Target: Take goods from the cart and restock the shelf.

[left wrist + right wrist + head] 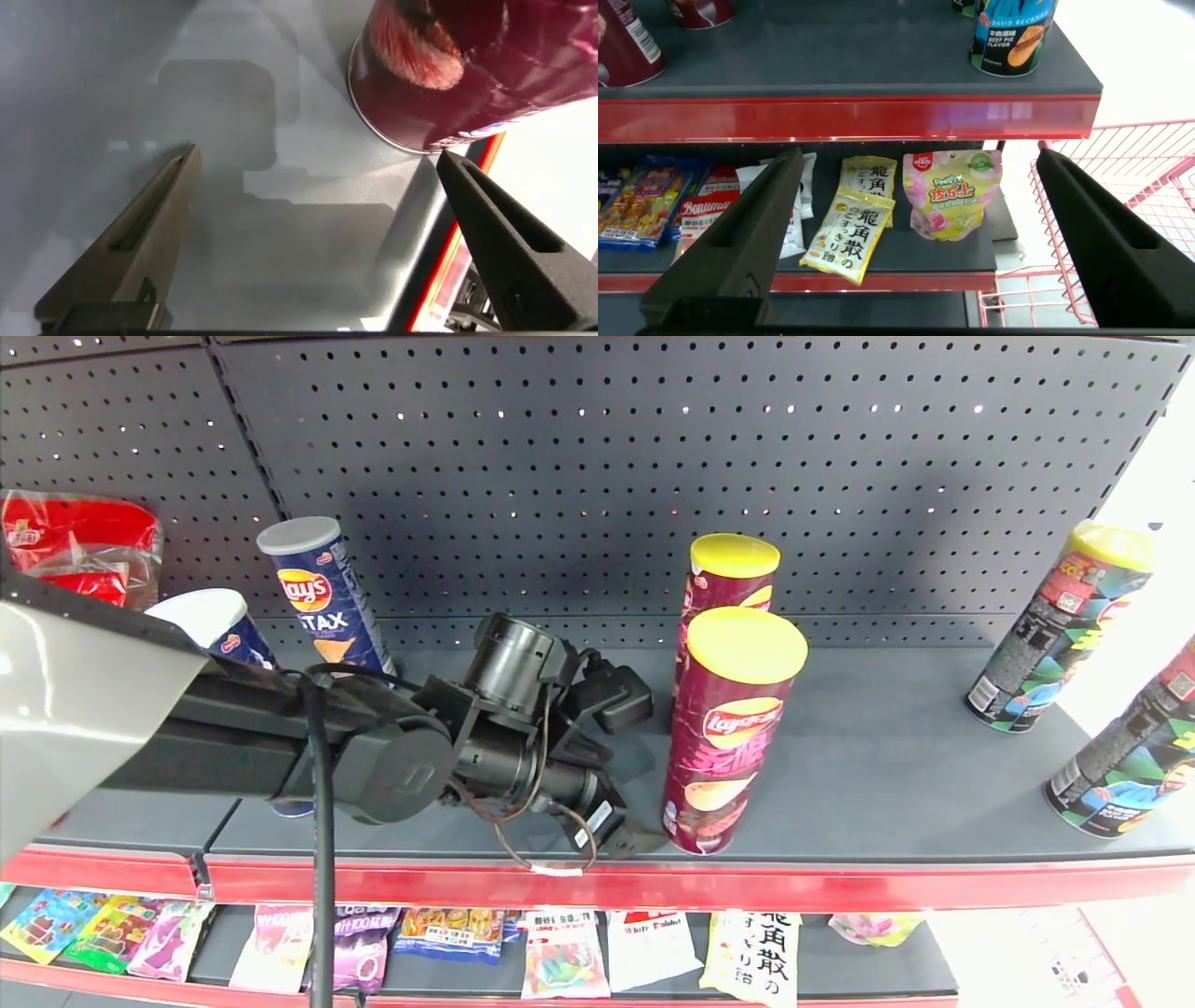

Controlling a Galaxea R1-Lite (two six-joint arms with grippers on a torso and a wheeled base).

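A long dark shelf with a red front edge runs across, and a grey wall full of little holes stands behind it. The left arm comes in low from 9 o'clock and lies over the shelf board.

In the middle stands a tall purple can with a yellow lid, close to the front edge. A second purple can stands right behind it, at 12 o'clock from the first. Over at 10 o'clock are two blue cans, and a red bag sits farther out the same way. At 3 o'clock, well apart, stand two green and black cans.

The left gripper is low over the bare shelf board, at 8 o'clock from the front purple can and just beside its bottom. Its two fingers are spread wide and hold nothing.

The right gripper is out in front of the red edge. It is spread wide too, with nothing in it. Past it, snack packets lie on the lower shelf, and the red wire cart is near.
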